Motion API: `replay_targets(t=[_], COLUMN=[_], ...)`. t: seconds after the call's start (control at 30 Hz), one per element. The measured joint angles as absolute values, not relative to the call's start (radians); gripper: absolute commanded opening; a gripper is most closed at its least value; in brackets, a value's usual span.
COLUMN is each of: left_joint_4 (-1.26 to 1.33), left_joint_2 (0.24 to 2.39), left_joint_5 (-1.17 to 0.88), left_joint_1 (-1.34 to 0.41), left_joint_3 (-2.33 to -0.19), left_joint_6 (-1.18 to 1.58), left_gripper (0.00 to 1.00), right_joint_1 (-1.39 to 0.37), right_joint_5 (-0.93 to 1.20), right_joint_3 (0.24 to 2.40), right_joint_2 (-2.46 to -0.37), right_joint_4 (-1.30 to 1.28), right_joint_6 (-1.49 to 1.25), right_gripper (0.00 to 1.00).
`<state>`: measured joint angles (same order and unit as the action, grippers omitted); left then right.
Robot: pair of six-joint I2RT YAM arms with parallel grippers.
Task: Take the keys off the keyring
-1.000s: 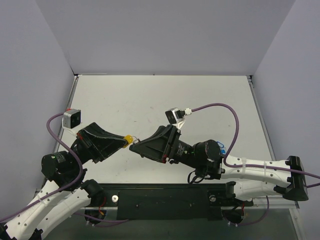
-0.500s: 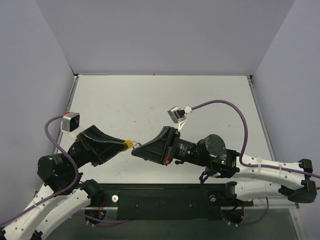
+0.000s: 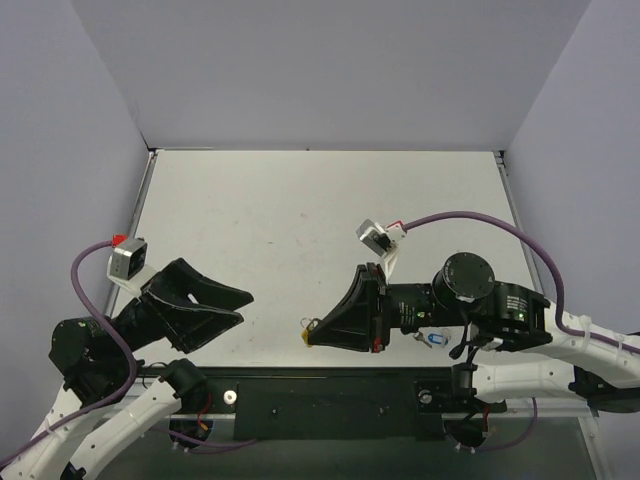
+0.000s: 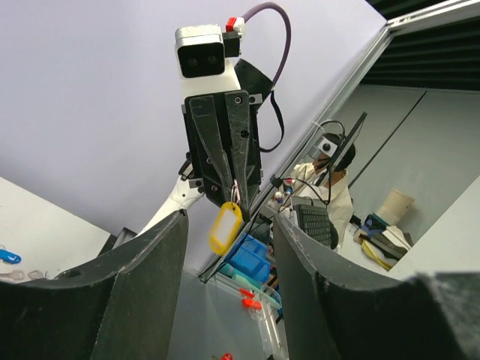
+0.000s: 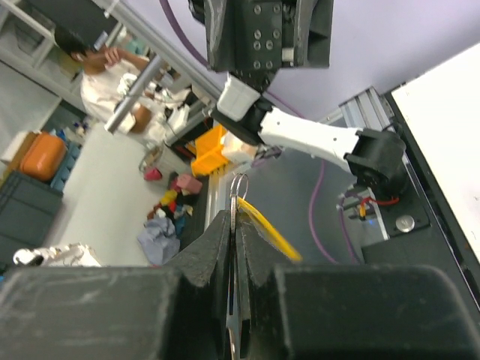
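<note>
Keyring (image 5: 238, 184) sits pinched between the fingers of my right gripper (image 3: 313, 333), which are pressed flat together on the thin wire loop. In my right wrist view the loop pokes out past the fingertips towards 12 o'clock. The yellow key (image 4: 224, 228) tag hangs on that ring. From my left wrist camera it dangles straight down towards 6 o'clock, just under the right fingertips. In my right wrist view the yellow tag slants away towards 4 o'clock.

From above, my right gripper is at about 6 o'clock on the table (image 3: 300, 200), its tips aimed towards 9 o'clock, and they do not touch the surface. My left gripper (image 3: 245, 305) is at roughly 8 o'clock on the table, its jaws spread wide with nothing between them. It points towards 3 o'clock, at the right one, and stands apart from the ring and the tag.

A blue-capped key (image 3: 436, 339) lies on the table at around 4 o'clock, tucked just beside my right arm and well apart from the ring.
</note>
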<state>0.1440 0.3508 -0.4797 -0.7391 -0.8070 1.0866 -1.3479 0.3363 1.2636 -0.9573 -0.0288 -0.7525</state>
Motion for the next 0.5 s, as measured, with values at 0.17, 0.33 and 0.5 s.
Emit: replay_targets(t=[0.17, 0.33, 0.5], left_joint_4=[0.13, 0.137, 0.139], left_joint_2=[0.378, 0.435, 0.487], left_joint_5=[-0.537, -0.601, -0.659], left_joint_1=[-0.739, -0.739, -0.739], left_joint_3=[-0.824, -0.824, -0.824], left_joint_6=[1.06, 1.05, 1.033], left_gripper=[0.6, 0.59, 0.58], right_joint_1=[-1.348, -1.348, -1.348], right_joint_5=[0.392, 0.438, 0.469], right_joint_3=[1.301, 1.33, 1.364], right_joint_2=[-0.961, -0.976, -1.002], right_joint_4=[-0.157, -0.229, -0.276], right_joint_6=[-0.683, -0.633, -0.593], right_gripper=[0.0, 0.0, 0.0])
